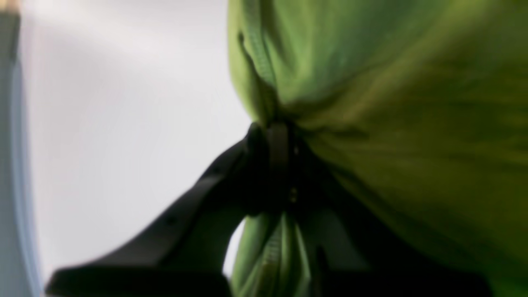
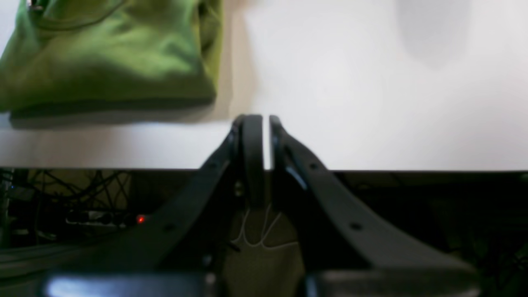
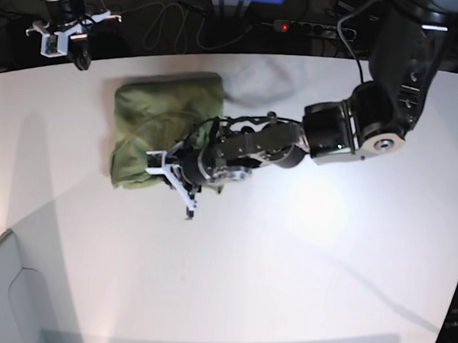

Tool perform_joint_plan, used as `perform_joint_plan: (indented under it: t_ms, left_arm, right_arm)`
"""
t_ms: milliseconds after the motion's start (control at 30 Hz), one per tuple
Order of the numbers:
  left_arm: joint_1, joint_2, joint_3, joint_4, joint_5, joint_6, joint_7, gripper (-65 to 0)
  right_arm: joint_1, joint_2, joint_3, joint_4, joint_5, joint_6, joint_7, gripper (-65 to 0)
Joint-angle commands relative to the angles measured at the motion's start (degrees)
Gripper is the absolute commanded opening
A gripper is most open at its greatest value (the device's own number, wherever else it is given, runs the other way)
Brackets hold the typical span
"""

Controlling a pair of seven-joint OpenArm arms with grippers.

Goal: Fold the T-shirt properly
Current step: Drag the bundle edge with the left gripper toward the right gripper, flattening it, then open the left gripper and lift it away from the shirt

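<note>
- The T-shirt (image 3: 165,136) lay as a folded green bundle on the white worktop (image 3: 301,269), toward that surface's far edge in the base view.
- The left pincer (image 1: 284,136) was clamped on the T-shirt's cloth; in the left wrist view the dark fingers (image 1: 255,165) met tight, with green fabric bunched above them and more of it hanging below.
- In the base view the left arm (image 3: 324,134) reached low across the worktop to the T-shirt's near edge, its wrist lying over the cloth there.
- A stitched hem or seam ran down the fabric just beside the grip in the left wrist view; the picture was too blurred to tell which part of the shirt it was.
- The right pincer (image 2: 260,123) was closed, its fingers nearly touching, with nothing between them.
- It hung at the worktop's far edge, well apart from the T-shirt's corner (image 2: 202,95), which showed to the upper left in the right wrist view.
- Past that edge lay dark cables and a small red light (image 2: 140,219).
- A power strip (image 3: 304,27) sat beyond the worktop, behind the T-shirt.
</note>
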Motion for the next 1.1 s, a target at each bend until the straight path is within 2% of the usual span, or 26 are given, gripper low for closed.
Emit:
perform_joint_plan:
  t_ms: [0,100,300,433,500,733,1000,1067]
  left_arm:
    - [-1.65,0.75,-0.38,0.62,0.83,-2.03,-1.05,-65.0]
    - [-1.65,1.55,-0.38,0.62,1.98,-6.16,-1.05,-65.0]
    - [-1.65,0.93,-0.38,0.62,1.98,-6.16,-1.05,-65.0]
    - [-1.65,0.75,-0.38,0.53,2.06,-6.16,-0.96,-56.2]
    - [-1.65,0.23,-0.38,0.53,2.06,-6.16,-0.96,-53.8]
    - [1.08,-0.39,-8.07,0.62,2.15,-6.16,-0.96,-53.5]
    - [1.08,-0.30,-8.51,0.70,2.24,-6.16,-0.96,-53.4]
    - [1.08,-0.30,-8.51,0.88,2.24,-6.07,0.53,-53.3]
  right_arm:
    - [-0.67,0.37,0.25,0.79,1.12,1.08,1.55,-65.0]
    - [-0.76,0.37,0.25,0.79,1.12,1.08,1.55,-65.0]
    - [-0.76,0.37,0.25,0.79,1.12,1.08,1.55,-65.0]
    - [-0.49,0.37,0.07,0.79,1.12,1.08,1.55,-65.0]
    - [-0.32,0.37,-0.02,0.79,1.12,1.08,1.55,-65.0]
    - [-0.32,0.37,-0.02,0.79,1.12,1.08,1.55,-65.0]
    - [-0.76,0.37,-0.02,0.79,1.12,1.08,1.55,-65.0]
    - [-0.84,0.37,-0.02,0.79,1.12,1.08,1.55,-65.0]
